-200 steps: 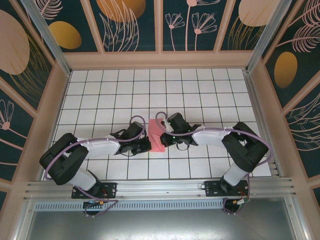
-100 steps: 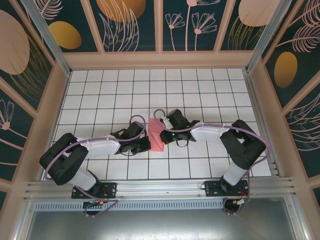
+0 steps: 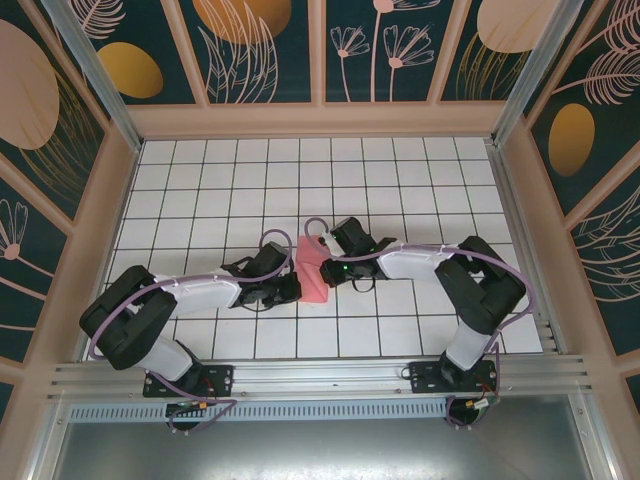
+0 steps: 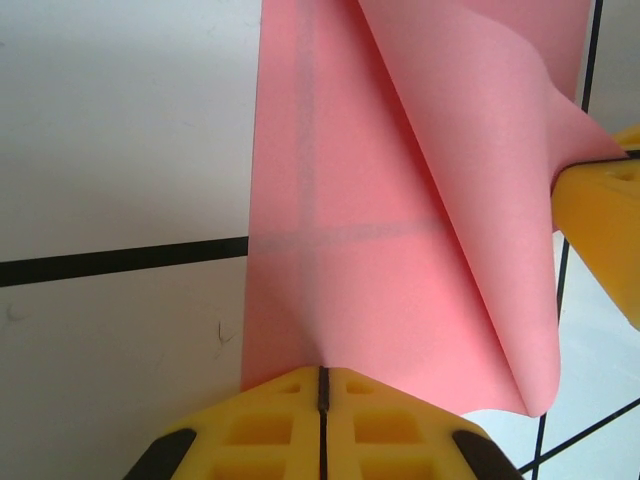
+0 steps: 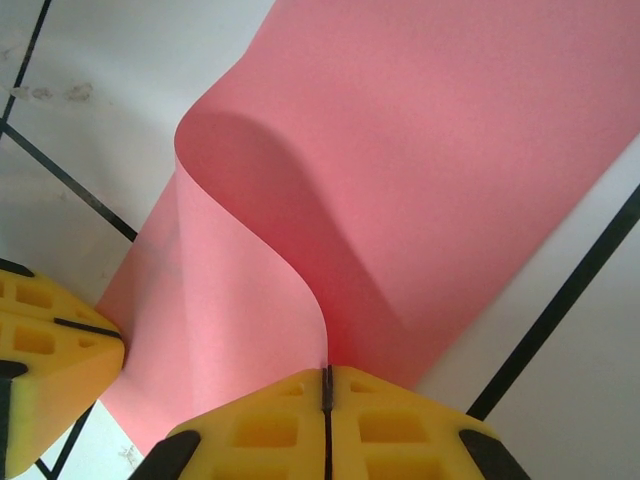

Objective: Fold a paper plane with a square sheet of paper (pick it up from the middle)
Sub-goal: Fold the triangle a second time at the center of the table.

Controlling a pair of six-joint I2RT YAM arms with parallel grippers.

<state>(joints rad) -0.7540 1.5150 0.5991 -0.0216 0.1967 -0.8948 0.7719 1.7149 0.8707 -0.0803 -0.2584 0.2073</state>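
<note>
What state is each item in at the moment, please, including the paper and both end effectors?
square sheet of paper: partly folded, lower layer flat on the white tiles, upper flap curled up, pinched at two edges.
left end effector: shut on the paper's near edge.
right end effector: shut on the raised flap.
</note>
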